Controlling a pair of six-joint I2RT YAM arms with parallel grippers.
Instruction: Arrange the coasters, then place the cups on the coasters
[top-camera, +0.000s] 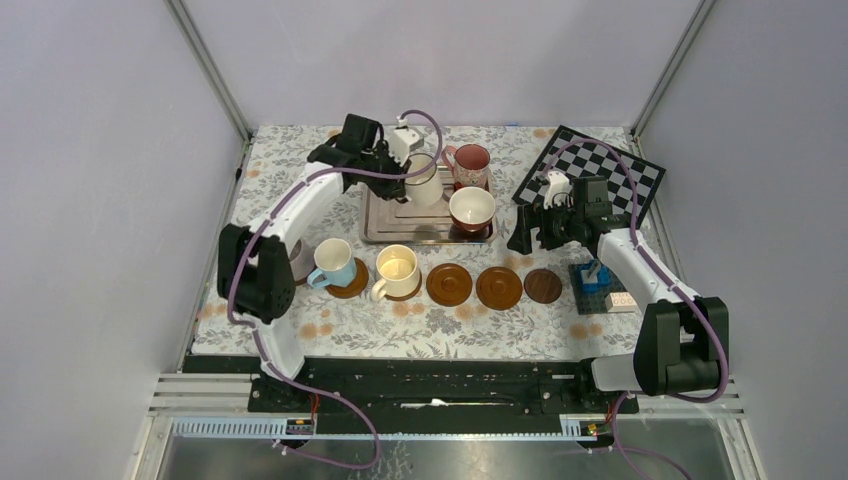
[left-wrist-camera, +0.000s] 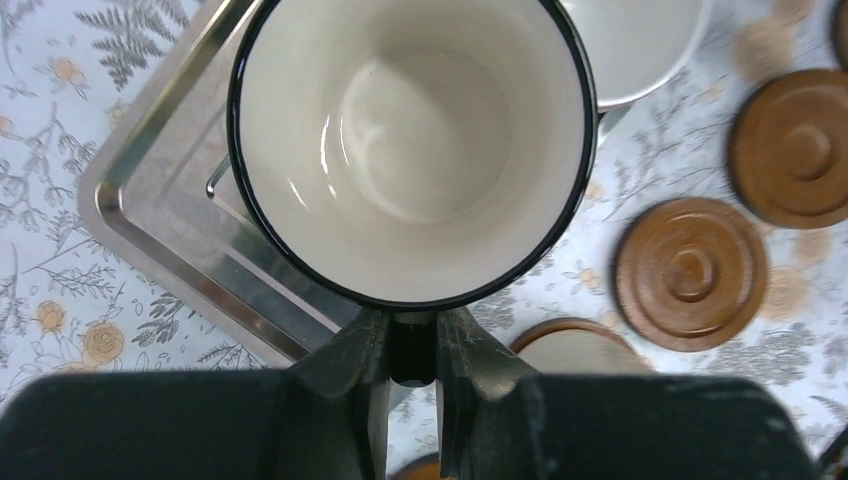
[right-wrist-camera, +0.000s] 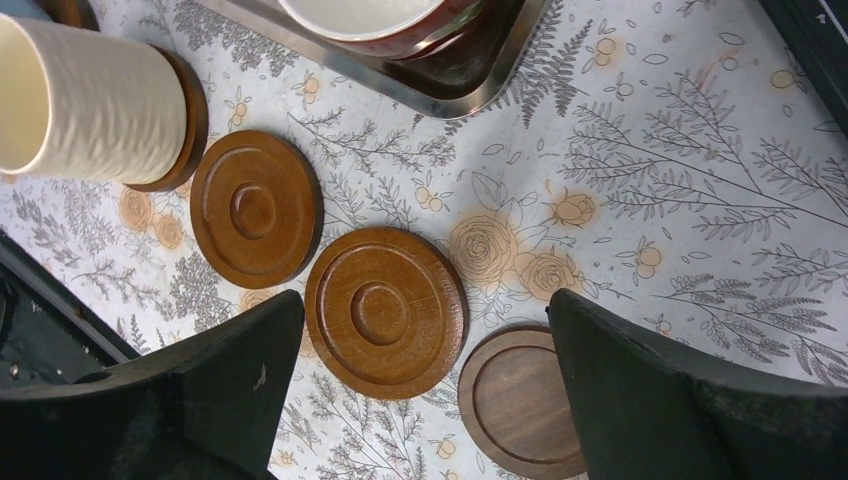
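Note:
My left gripper (top-camera: 410, 165) (left-wrist-camera: 412, 350) is shut on the handle of a white, black-rimmed cup (top-camera: 427, 183) (left-wrist-camera: 410, 140), held over the silver tray (top-camera: 378, 228) (left-wrist-camera: 150, 220). A pink cup (top-camera: 470, 162) and a dark red cup (top-camera: 472, 210) (right-wrist-camera: 380, 20) stand on the tray. In the front row, a light blue cup (top-camera: 333, 262) and a cream cup (top-camera: 397, 270) (right-wrist-camera: 85, 100) sit on coasters. Two brown coasters (top-camera: 449, 284) (top-camera: 498, 287) (right-wrist-camera: 385, 312) and a darker one (top-camera: 543, 285) (right-wrist-camera: 520, 400) are bare. My right gripper (top-camera: 528, 238) (right-wrist-camera: 425, 380) hangs open above them, holding nothing.
A chessboard (top-camera: 590, 175) lies at the back right. Blue toy bricks (top-camera: 592, 275) sit beside the right arm, just right of the dark coaster. The left arm's elbow stands left of the light blue cup and hides something pale (top-camera: 301, 258) behind it.

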